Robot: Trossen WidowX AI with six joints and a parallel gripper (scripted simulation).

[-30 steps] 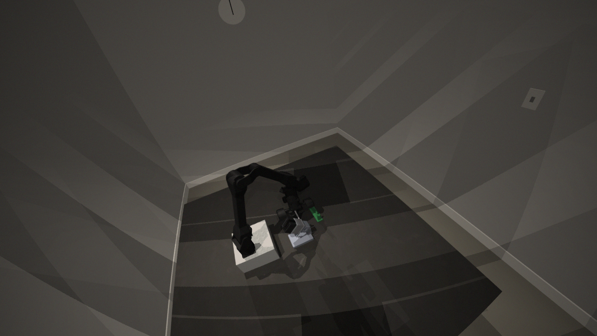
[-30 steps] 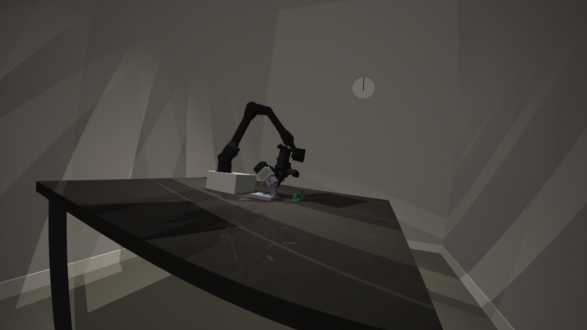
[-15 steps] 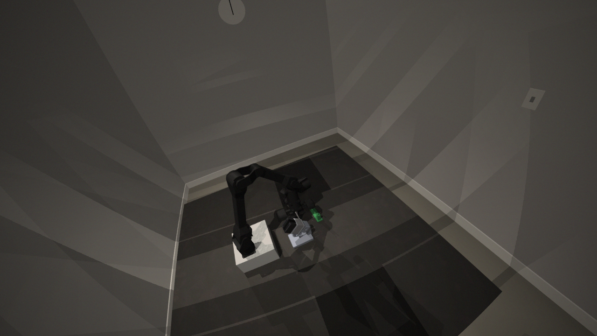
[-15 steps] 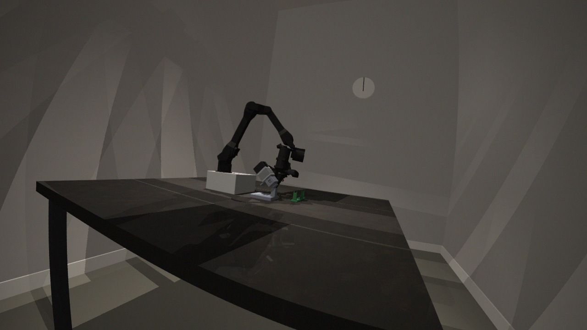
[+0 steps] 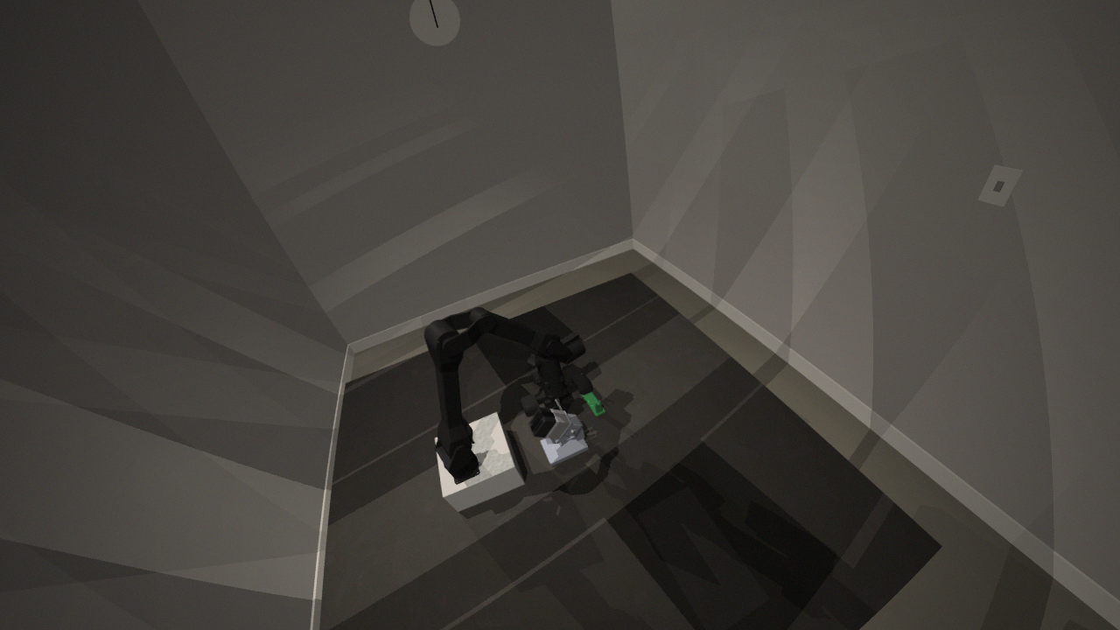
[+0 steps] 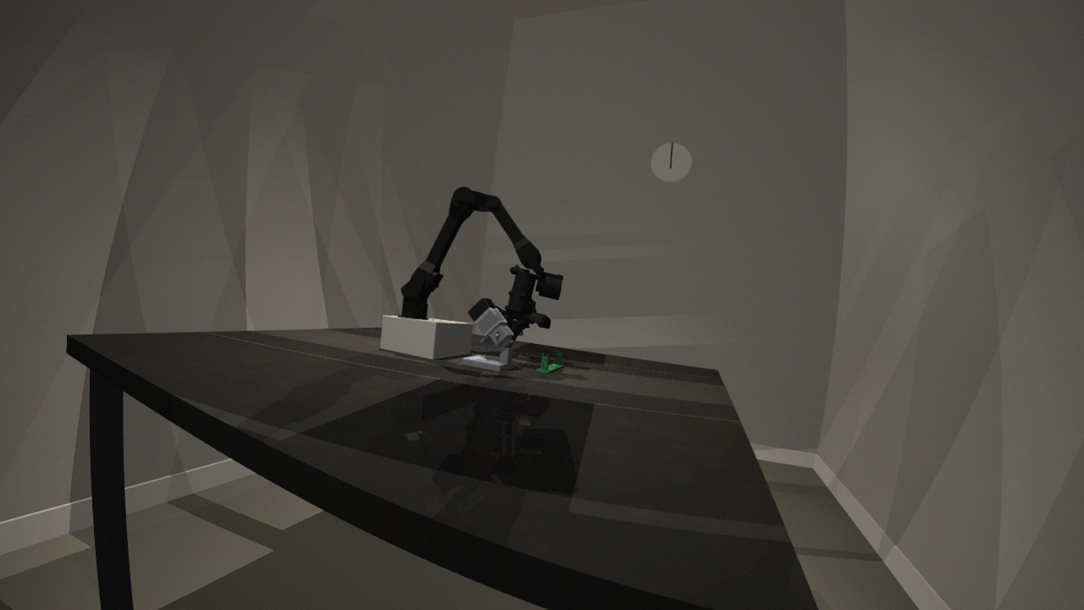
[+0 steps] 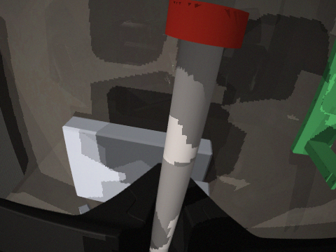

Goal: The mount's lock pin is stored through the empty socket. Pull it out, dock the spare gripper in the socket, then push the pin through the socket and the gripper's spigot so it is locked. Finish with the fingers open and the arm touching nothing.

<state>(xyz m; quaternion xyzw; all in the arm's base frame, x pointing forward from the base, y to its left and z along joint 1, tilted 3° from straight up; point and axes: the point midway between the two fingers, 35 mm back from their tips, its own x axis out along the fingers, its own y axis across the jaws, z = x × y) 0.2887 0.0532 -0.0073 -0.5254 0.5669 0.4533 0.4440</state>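
My gripper (image 5: pixel 556 400) (image 6: pixel 518 331) (image 7: pixel 167 172) is shut on the lock pin (image 7: pixel 187 101), a pale grey shaft with a red head. The head sticks out past the fingertips; the shaft's other end runs out of the wrist view's bottom edge, so I cannot tell whether it is in the socket. The pale blue-grey mount (image 5: pixel 567 452) (image 6: pixel 483 364) (image 7: pixel 71 154) stands on the table beside the fingers. The spare gripper (image 5: pixel 542 423) (image 6: pixel 481 308), a tilted black and grey block, rests at the mount's socket. How deep its spigot sits is hidden.
A green cradle (image 5: pixel 593 403) (image 6: pixel 550 368) (image 7: pixel 311 122) with two uprights stands on the dark table (image 5: pixel 783 501) (image 6: pixel 651 470), beyond the mount from the arm's base. The arm's white base block (image 5: pixel 486 489) (image 6: pixel 406 338) stands close on the mount's other side.
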